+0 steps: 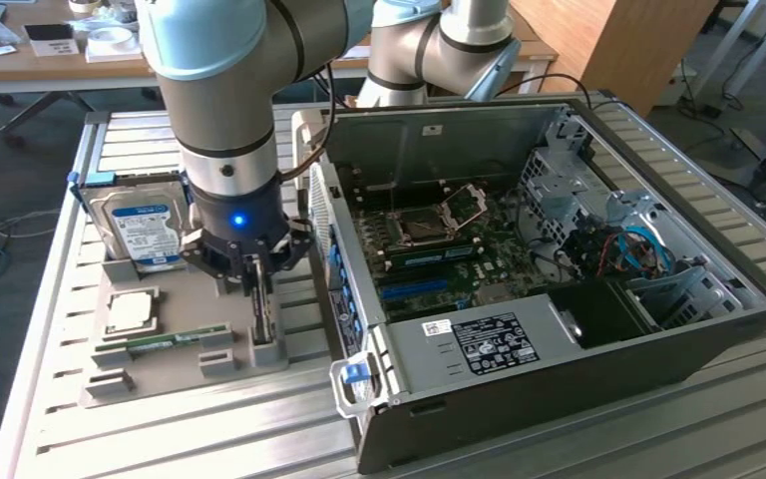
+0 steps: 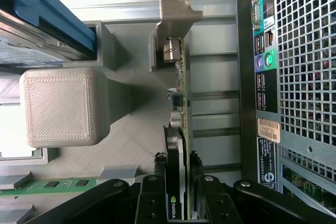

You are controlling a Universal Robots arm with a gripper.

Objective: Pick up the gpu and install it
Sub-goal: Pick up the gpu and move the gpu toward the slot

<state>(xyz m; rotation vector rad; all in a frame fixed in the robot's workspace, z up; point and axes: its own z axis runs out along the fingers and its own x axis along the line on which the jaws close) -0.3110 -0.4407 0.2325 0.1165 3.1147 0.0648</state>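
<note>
The gripper [image 1: 255, 277] [image 2: 177, 192] is squeezed shut on the gpu [image 1: 264, 317] [image 2: 181, 93], with one black finger [image 2: 152, 203] on each flat side. The card stands on its thin edge in a slot of the gray holder tray [image 1: 157, 384]. In the exterior view, the blue-labelled hard drive [image 1: 141, 225] is at 10 o'clock from the gripper. The square processor chip [image 1: 131, 311] is at 8 o'clock, and the green memory stick [image 1: 171, 342] is at 7 o'clock. The open computer case [image 1: 490, 344] lies at 3 o'clock with its motherboard [image 1: 450, 259] showing.
</note>
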